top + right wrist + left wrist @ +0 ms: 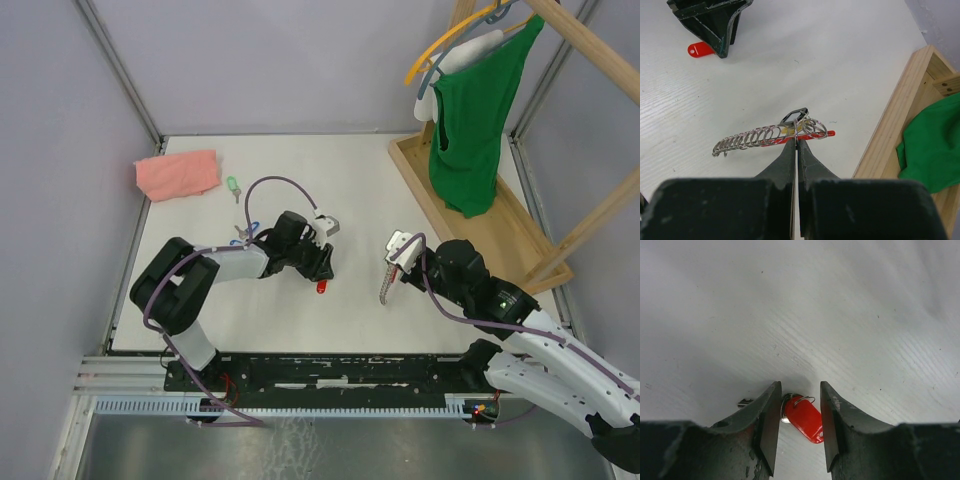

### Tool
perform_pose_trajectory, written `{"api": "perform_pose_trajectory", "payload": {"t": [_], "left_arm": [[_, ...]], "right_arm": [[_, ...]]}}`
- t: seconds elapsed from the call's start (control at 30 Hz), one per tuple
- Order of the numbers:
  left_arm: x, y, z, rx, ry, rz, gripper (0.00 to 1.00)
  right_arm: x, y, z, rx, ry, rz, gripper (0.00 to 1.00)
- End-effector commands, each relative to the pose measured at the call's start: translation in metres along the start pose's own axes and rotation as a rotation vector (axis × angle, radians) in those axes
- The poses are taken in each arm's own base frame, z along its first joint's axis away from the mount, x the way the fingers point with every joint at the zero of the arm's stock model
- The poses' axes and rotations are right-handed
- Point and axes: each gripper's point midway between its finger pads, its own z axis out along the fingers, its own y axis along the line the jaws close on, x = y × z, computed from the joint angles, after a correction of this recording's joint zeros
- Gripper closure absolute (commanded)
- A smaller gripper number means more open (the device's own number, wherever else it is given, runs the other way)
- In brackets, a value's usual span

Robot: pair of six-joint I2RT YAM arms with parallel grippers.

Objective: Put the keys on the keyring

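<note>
Your left pincer (800, 386) stands partly apart around the red-tagged key (805, 419), which lies unpinched on the counter (790, 315) between its fingers, while at 3 o'clock from it your right pincer (796, 143) is clamped tight on the keyring (765, 136).

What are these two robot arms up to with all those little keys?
The left gripper hangs over a small silver key with a red plastic tag lying on the white table, jaws open either side of it. The right gripper is clamped shut on the grey metal keyring with its row of loops. A green-tagged key lies farther back.
</note>
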Motion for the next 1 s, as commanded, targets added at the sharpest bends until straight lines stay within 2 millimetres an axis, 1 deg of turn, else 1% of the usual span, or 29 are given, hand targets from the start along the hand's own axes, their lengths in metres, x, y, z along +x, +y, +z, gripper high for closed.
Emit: {"api": "perform_pose_trajectory", "payload": {"t": [0.0,0.17,0.37,0.5,0.57,0.67,0.77,0.83,0.97], "left_arm": [[-0.002,-0.01,0.0,0.069,0.007,0.025,0.57],[0.001,-0.017,-0.004,0.093,0.009,0.001,0.57],[0.009,-0.019,-0.008,0.085,0.02,-0.017,0.55],[0.013,-0.012,-0.011,0.031,0.022,-0.039,0.55],[0.014,-0.006,-0.013,-0.024,0.019,-0.062,0.57],[0.018,0.005,-0.019,-0.116,0.012,-0.123,0.61],[0.023,0.011,-0.028,-0.192,-0.011,-0.2,0.61],[0.025,0.009,-0.033,-0.202,-0.028,-0.237,0.61],[0.024,-0.005,-0.038,-0.157,-0.061,-0.271,0.6]], "right_arm": [[-0.019,-0.006,-0.001,0.024,-0.075,0.004,0.99],[-0.018,-0.005,0.0,0.023,-0.074,0.005,0.99],[-0.018,-0.005,0.0,0.021,-0.072,0.004,1.0],[-0.018,-0.005,0.0,0.02,-0.072,0.005,0.99],[-0.018,-0.004,0.0,0.019,-0.072,0.005,0.99],[-0.019,-0.004,0.0,0.019,-0.075,0.003,1.0],[-0.019,-0.005,0.0,0.022,-0.076,0.004,1.0],[-0.019,-0.005,0.0,0.021,-0.076,0.003,0.99],[-0.019,-0.005,-0.001,0.023,-0.077,0.003,1.0]]}}
